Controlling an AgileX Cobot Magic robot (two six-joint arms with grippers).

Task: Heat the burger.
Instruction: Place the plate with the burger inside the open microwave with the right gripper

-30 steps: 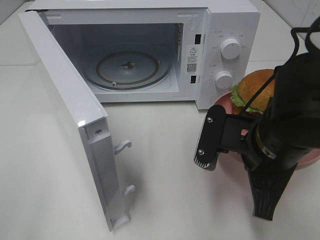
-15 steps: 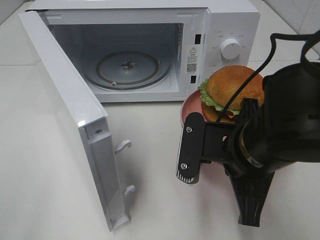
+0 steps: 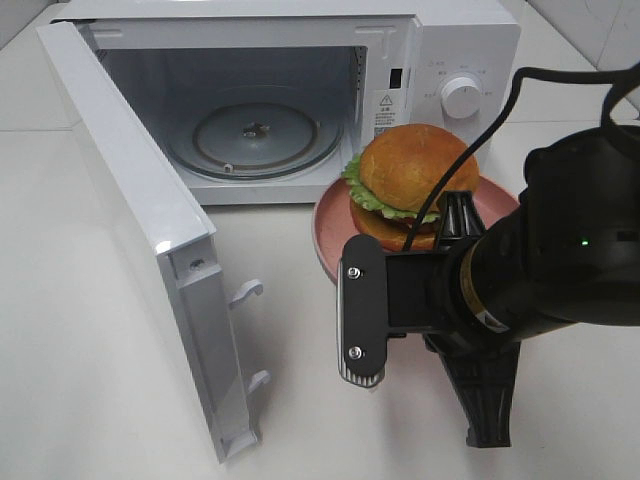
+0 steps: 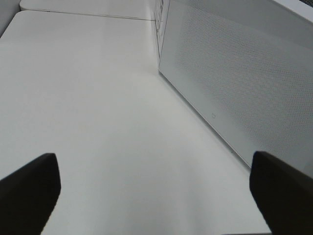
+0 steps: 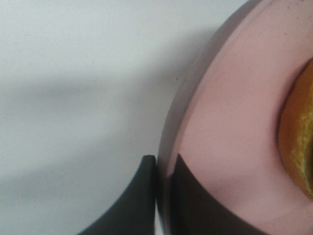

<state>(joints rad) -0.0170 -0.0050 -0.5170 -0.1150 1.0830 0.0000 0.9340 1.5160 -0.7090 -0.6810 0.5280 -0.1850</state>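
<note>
The right gripper (image 5: 161, 164) is clenched on the rim of a pink plate (image 5: 230, 98). One dark finger (image 5: 139, 196) lies on the outside of the rim and the other presses on the plate's upper face, so the rim is pinched between them. The burger (image 3: 405, 180) sits on this plate, further in from the pinched edge. It has a glossy golden-brown bun, frilly green lettuce and a dark patty. Only a sliver of the bun shows beside the fingers in the right wrist view.

Beyond the burger, on the far side from the right fingers, stands a white microwave (image 3: 470, 40). Its door (image 3: 130, 220) is swung wide and a glass turntable (image 3: 255, 135) shows in the cavity. The plate's far edge is just in front of the control panel.

The left gripper (image 4: 156, 196) is released, its two dark fingers (image 4: 29, 188) spread far apart and holding nothing. Between and ahead of them is the bare white table (image 4: 98, 98). The perforated outer face of the microwave door stands ahead of them to one side, clear of both fingers.
</note>
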